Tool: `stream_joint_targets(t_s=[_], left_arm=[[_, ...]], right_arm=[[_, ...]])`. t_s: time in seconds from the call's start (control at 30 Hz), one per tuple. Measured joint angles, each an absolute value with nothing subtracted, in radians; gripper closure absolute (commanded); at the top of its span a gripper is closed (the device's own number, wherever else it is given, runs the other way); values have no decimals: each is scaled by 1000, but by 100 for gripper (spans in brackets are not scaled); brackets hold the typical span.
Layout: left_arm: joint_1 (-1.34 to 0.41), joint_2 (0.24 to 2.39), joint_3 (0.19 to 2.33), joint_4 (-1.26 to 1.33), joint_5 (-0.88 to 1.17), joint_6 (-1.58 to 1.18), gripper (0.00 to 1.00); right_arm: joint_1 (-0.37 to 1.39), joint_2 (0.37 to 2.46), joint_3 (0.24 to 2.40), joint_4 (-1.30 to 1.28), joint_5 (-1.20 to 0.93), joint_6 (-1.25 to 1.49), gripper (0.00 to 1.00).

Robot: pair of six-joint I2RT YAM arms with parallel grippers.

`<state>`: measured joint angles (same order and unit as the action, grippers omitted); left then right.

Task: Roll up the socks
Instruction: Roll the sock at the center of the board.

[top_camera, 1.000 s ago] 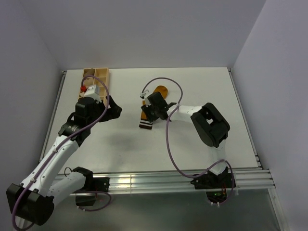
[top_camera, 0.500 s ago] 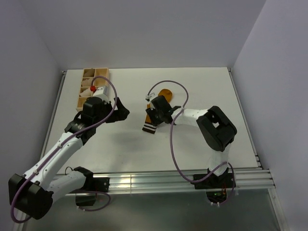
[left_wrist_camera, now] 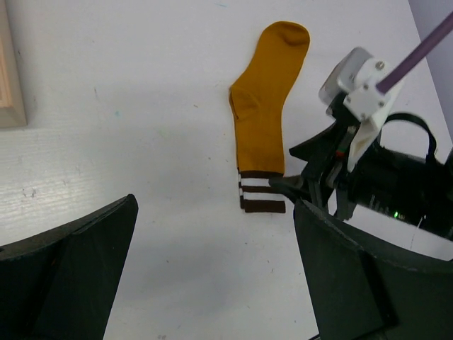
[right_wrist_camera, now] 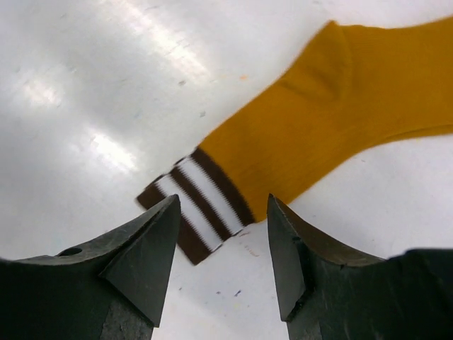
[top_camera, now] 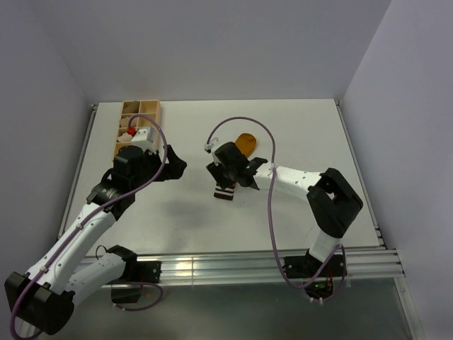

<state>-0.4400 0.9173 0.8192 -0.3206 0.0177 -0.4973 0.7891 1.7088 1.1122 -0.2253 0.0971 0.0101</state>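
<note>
- Mustard-orange fabric sock (left_wrist_camera: 265,120) with a brown, white-striped cuff lies flat and unrolled on the white worktop (left_wrist_camera: 141,106).
- Right claw (right_wrist_camera: 223,205), part-open and empty, hovers at the sock's cuff; left claw (left_wrist_camera: 216,205) gapes wide nearby.
- Approach step, it seems; next, pinching the cuff.

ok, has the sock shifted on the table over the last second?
Yes. In the top view the sock has slid slightly to the right and toward the near edge, away from the wooden tray, which has stayed put.
</note>
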Motion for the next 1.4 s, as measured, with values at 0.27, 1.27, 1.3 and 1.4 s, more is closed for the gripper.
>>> stream_joint_targets(t_s=[0.27, 1.27, 1.3, 1.4], left_arm=[[-440, 903, 814, -323, 10, -482, 0], [-440, 899, 804, -326, 10, -482, 0], [-440, 899, 804, -326, 10, -482, 1], [-440, 899, 804, -326, 10, -482, 1]], right_arm=[[902, 1711, 1113, -324, 116, -65, 44], [907, 1829, 1129, -374, 145, -121, 47], [907, 1835, 1134, -374, 140, -121, 49], [907, 1849, 1147, -367, 130, -122, 53]])
